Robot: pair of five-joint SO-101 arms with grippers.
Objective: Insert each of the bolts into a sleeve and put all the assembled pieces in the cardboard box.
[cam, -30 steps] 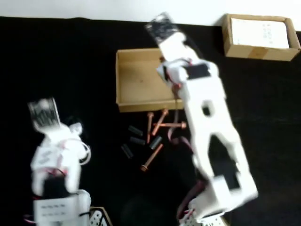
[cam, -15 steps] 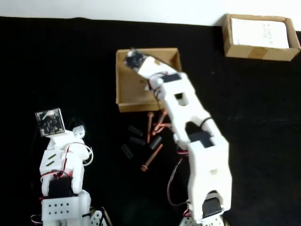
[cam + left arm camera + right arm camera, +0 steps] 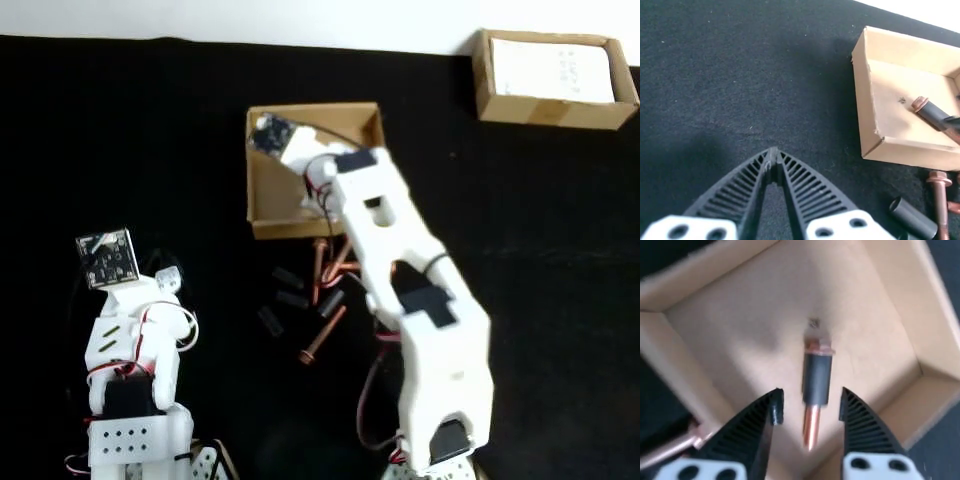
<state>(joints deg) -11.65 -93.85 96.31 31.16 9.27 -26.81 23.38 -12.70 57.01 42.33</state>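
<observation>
Where right fingers (image 3: 762, 415) stand apart, the sleeved bolt (image 3: 816, 382) lies between.

The right gripper (image 3: 809, 401) has swung down-left from over the far part of the cardboard box (image 3: 262, 195) to over its middle.

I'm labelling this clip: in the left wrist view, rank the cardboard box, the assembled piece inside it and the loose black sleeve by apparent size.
1. cardboard box, clearly largest.
2-3. assembled piece and loose black sleeve look alike; the sleeve lies nearer the camera, so unranked.
</observation>
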